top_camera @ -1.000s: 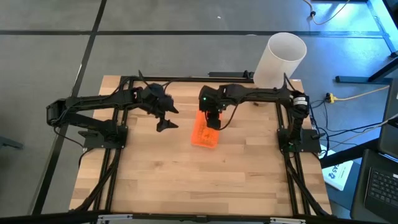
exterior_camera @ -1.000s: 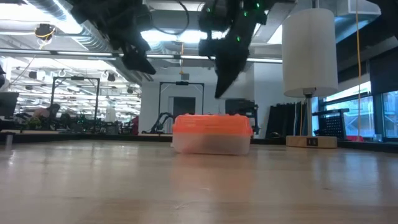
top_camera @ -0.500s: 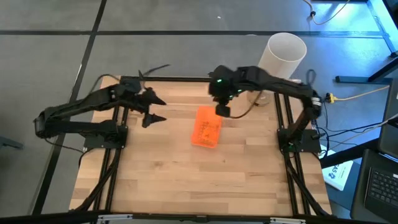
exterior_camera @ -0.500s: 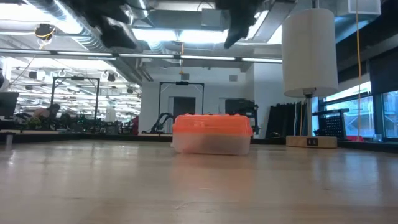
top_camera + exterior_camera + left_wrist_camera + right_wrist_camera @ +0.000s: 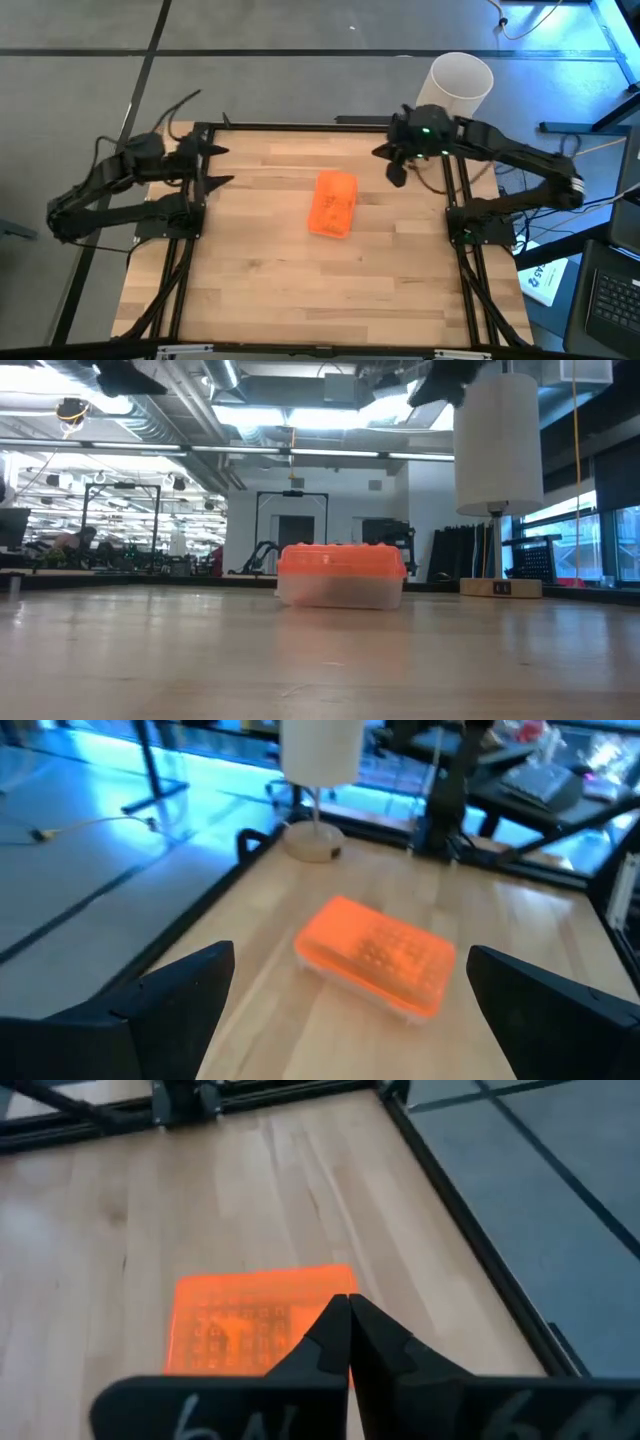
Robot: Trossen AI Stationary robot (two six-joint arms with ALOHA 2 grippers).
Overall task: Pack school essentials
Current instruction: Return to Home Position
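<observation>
The left gripper (image 5: 214, 166) hangs high over the far left part of the table (image 5: 250, 290), its fingers spread wide and holding nothing, well apart from the box. That posture suits an arm parking itself once the work is over.

At the middle of the table lies the orange-lidded box (image 5: 332, 203), flat, with its lid on. No school essentials lie loose on the wood, so they are presumably packed inside. The lid shows only faint shapes, too vague to name.

The right gripper (image 5: 392, 166) hovers high over the far right part of the table, to the right of the box and clear of it. Its fingers are pressed together on nothing, which likewise suggests a retreat to rest. Just beyond it, at the far right corner, stands the tall white cylinder (image 5: 452, 92) on a small base.

The surface is pale wooden planking in a black frame. Around it is grey floor, with cables and a laptop (image 5: 610, 300) at the right. The low view shows a large workshop hall with ceiling lights and racks.
</observation>
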